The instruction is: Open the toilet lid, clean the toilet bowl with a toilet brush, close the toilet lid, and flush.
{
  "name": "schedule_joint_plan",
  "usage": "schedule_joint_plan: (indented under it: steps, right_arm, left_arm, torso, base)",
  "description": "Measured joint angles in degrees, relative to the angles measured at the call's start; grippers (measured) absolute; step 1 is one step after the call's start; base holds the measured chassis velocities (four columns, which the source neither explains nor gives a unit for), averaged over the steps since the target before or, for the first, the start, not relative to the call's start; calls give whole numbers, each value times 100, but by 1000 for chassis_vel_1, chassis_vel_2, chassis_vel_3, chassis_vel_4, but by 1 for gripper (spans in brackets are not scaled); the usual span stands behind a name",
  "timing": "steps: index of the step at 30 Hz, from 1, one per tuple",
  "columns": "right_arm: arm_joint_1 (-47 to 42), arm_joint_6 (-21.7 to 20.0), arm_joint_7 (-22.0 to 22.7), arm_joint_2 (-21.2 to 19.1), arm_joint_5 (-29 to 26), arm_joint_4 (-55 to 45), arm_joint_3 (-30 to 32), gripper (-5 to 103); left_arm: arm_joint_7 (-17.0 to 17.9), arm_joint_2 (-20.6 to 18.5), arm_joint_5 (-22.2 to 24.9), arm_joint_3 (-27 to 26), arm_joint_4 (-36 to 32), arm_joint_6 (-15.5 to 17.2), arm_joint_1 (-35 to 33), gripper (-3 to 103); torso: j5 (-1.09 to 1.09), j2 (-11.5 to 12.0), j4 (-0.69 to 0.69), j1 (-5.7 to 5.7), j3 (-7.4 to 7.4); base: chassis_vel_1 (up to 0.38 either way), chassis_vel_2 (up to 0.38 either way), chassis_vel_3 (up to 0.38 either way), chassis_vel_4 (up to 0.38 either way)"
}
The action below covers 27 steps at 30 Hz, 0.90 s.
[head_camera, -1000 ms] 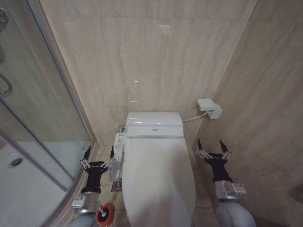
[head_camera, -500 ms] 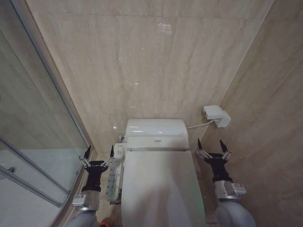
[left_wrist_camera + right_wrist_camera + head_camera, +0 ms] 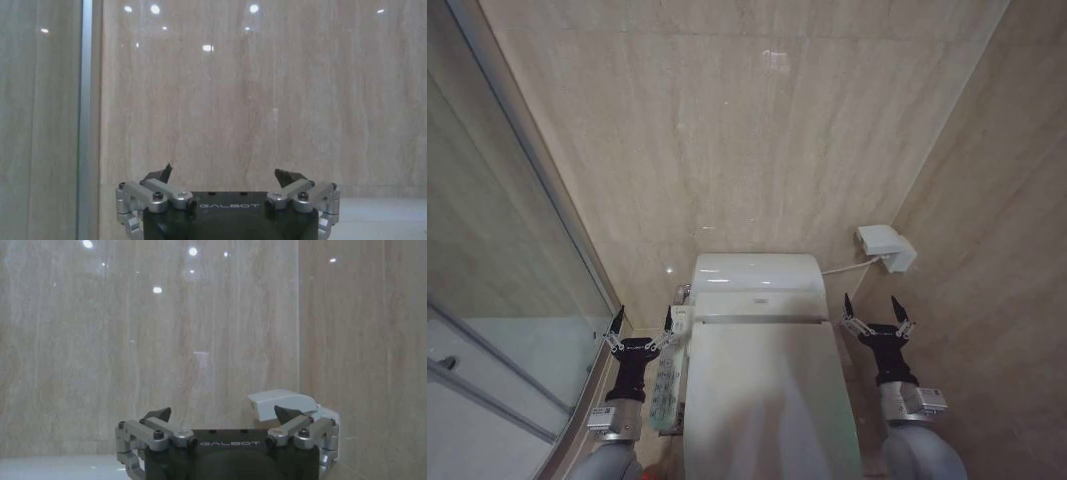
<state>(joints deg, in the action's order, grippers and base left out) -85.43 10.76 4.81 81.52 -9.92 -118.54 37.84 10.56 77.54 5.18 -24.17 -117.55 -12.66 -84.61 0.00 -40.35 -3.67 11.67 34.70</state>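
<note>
Toilet lid, glossy white, shut flat over the bowl, just in front of the white tank housing against the beige tiled wall. Left gripper raised beside the lid on its left side, fingers spread wide, nothing between them, just next to the side control panel and apart from the lid itself. Right gripper raised on the lid's right side, likewise spread and empty, not touching it. White wall box beyond the lid's far right corner, joined to the tank housing by a thin cable. Glass shower partition farther off to the lid's left.

From the left wrist: black fingertips apart against the wall. From the right wrist: fingertips apart, wall box behind.
</note>
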Motion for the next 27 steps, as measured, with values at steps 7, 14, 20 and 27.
schedule_joint_plan:
  steps: [7,14,20,27]
  right_arm:
    - [-3,0,0,0,0,0,0,100]
    - [-2,0,0,0,0,0,0,100]
    - [-1,0,0,0,0,0,0,100]
    - [-2,0,0,0,0,0,0,100]
  left_arm:
    - [277,-5,20,-80,453,-85,223,100]
    - [436,-124,299,-387,1299,-264,511,100]
    - [432,-262,527,-548,1859,-422,708,100]
    - [-21,-781,816,-427,3002,-786,1425,100]
  torso:
    - [0,-1,0,-6,-2]
    - [0,-1,0,-5,-1]
    - [-1,-1,0,-4,-2]
    - [-2,-1,0,-4,-1]
  base:
    - [-4,1,2,-1]
    - [10,-12,-8,16]
    - [0,0,0,0]
    - [0,0,0,0]
